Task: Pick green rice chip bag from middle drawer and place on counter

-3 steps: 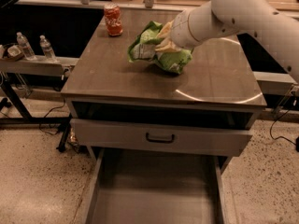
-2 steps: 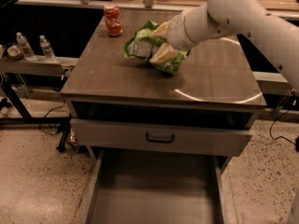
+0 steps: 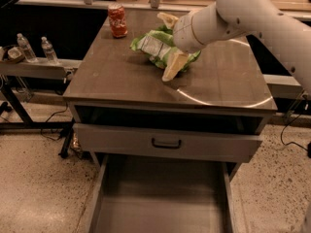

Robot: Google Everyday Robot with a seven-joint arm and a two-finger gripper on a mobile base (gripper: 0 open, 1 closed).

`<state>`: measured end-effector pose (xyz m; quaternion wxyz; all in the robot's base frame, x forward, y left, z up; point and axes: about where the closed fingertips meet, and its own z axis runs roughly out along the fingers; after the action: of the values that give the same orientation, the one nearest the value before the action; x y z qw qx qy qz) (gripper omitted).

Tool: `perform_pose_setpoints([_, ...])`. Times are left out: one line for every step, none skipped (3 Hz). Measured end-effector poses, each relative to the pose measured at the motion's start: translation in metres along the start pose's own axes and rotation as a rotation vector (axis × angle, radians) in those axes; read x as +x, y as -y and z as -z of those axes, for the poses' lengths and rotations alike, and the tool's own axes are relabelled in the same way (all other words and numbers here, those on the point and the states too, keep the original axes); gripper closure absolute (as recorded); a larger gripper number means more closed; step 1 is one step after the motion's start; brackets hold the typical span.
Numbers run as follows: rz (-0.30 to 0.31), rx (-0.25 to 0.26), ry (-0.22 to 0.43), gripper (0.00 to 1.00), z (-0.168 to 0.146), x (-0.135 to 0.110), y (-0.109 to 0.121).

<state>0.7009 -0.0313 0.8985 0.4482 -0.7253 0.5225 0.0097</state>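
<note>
The green rice chip bag (image 3: 154, 46) lies crumpled on the counter (image 3: 116, 76), its white label panel facing up, a little right of the red can. My gripper (image 3: 164, 46) is over the bag with its two pale fingers spread wide, one fingertip (image 3: 167, 19) behind the bag and one (image 3: 174, 66) in front of it. The fingers straddle the bag without pressing on it. The middle drawer (image 3: 160, 203) is pulled out at the bottom of the view; its floor is bare.
A red can (image 3: 117, 20) stands at the counter's back left. A closed drawer front with a dark handle (image 3: 166, 143) sits above the open drawer. Two water bottles (image 3: 48, 50) stand on the narrow side shelf at left. Cables lie on the speckled floor.
The bag has stayed in about the same place on the counter. The fingers, closed on the bag before, now stand wide apart around it.
</note>
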Motion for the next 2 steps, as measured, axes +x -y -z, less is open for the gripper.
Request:
perform_pose_setpoints([-0.014,0.050,0.004,0.00,0.016,0.002,0.004])
perform_pose_setpoints([-0.032,0.118,0.002,0.00,0.053,0.009,0.016])
